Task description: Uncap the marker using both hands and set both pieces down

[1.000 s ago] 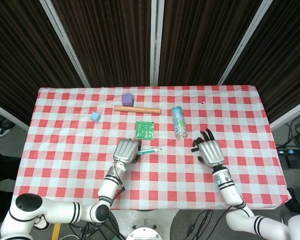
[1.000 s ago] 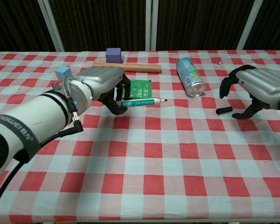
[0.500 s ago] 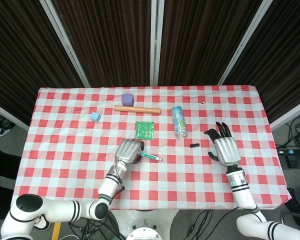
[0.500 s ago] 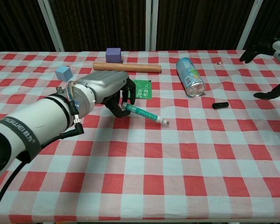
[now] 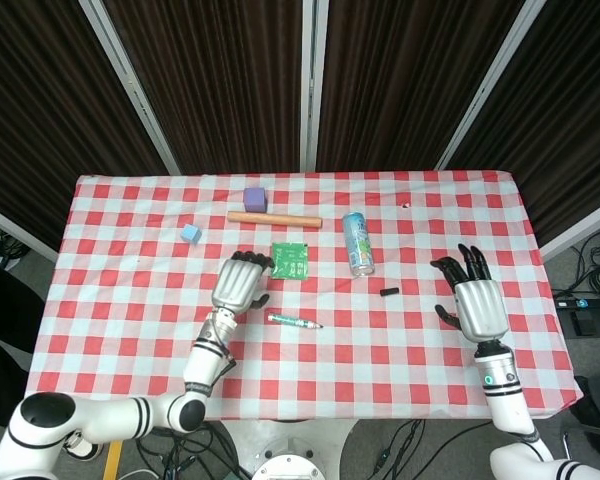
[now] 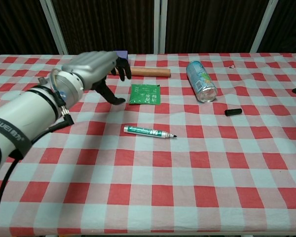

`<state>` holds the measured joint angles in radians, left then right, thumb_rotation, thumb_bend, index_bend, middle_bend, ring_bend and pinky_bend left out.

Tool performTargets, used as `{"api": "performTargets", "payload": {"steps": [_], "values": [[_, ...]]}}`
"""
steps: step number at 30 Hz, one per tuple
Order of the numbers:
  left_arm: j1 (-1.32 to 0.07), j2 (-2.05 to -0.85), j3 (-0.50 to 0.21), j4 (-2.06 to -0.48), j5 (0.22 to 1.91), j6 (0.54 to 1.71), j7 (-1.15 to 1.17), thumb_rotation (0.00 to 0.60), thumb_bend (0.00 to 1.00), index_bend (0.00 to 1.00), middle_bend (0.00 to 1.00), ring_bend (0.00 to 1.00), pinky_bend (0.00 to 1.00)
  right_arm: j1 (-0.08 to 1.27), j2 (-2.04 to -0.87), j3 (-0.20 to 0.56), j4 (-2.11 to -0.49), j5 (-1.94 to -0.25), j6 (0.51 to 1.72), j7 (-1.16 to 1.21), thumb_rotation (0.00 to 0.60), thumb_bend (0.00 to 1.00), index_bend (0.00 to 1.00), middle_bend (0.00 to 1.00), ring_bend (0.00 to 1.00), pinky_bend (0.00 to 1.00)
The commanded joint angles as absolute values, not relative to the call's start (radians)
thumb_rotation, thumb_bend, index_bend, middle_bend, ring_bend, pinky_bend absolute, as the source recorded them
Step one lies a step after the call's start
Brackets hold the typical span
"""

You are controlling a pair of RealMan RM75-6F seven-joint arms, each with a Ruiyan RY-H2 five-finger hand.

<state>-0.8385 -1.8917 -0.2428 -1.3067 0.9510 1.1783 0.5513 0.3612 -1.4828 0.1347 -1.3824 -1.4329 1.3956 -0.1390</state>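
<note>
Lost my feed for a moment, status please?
Left hand open, right hand open. Marker uncapped, flat on table; cap lying apart near can. Nothing in the way.

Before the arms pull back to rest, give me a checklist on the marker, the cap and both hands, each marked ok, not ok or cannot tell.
1. Marker lying flat on the table, tip bare: ok.
2. Cap lying on the table apart from the marker, right of the can: ok.
3. Left hand holds nothing, fingers apart, raised clear of the marker: ok.
4. Right hand holds nothing, fingers spread, away from the cap: ok.
5. Green packet not touching the marker: ok.
6. Marker settled and not rolling: cannot tell.
</note>
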Motion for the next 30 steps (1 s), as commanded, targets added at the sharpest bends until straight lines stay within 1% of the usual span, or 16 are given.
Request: {"api": "performTargets", "payload": {"steps": [1,4,8,11,14,17,21,26,30], "values": [[-0.765,-1.822,-0.244,-1.340,1.035,1.297,0.491,0.600,0.21,0.32,0.29,0.24,0.26,0.337,-1.470,0.121,-1.382,-1.440,1.416,-0.125,0.600,0.04,0.24,0.23,0.00,0.00],[-0.678,-1.778,-0.198,-1.350,1.104,1.401,0.425,0.600,0.20,0.31,0.25,0.21,0.25,0.305,-1.469,0.101,-1.359,-1.446,1.440,-0.103,0.600,0.04,0.22,0.20,0.00,0.00],[-0.549,-1.726,-0.087,-1.298,1.237,1.551,0.329,0.600,0.16,0.28,0.19,0.15,0.22,0.247,-1.471,0.074,-1.310,-1.441,1.479,-0.057,0.600,0.04,0.20,0.15,0.00,0.00],[-0.452,-1.689,-0.016,-1.246,1.291,1.612,0.220,0.600,0.16,0.27,0.16,0.12,0.19,0.200,-1.459,0.054,-1.281,-1.452,1.521,-0.006,0.600,0.04,0.19,0.14,0.00,0.00],[-0.366,-1.646,0.038,-1.231,1.303,1.627,0.133,0.600,0.15,0.26,0.18,0.09,0.19,0.157,-1.446,0.030,-1.256,-1.468,1.559,0.035,0.600,0.04,0.19,0.14,0.00,0.00],[-0.297,-1.613,0.074,-1.234,1.311,1.648,0.114,0.600,0.14,0.26,0.19,0.07,0.19,0.120,-1.435,0.009,-1.245,-1.481,1.586,0.058,0.600,0.04,0.19,0.14,0.00,0.00],[-0.221,-1.581,0.102,-1.255,1.329,1.680,0.083,0.600,0.13,0.26,0.19,0.07,0.19,0.091,-1.432,-0.011,-1.245,-1.501,1.602,0.053,0.600,0.04,0.18,0.14,0.00,0.00],[-0.149,-1.542,0.129,-1.322,1.345,1.687,0.064,0.600,0.12,0.26,0.19,0.08,0.20,0.092,-1.444,-0.022,-1.246,-1.515,1.566,0.034,0.600,0.04,0.17,0.13,0.00,0.00],[-0.110,-1.539,0.136,-1.345,1.372,1.705,0.083,0.600,0.12,0.26,0.20,0.08,0.20,0.092,-1.448,-0.027,-1.250,-1.529,1.553,0.016,0.600,0.05,0.16,0.13,0.00,0.00]]}}
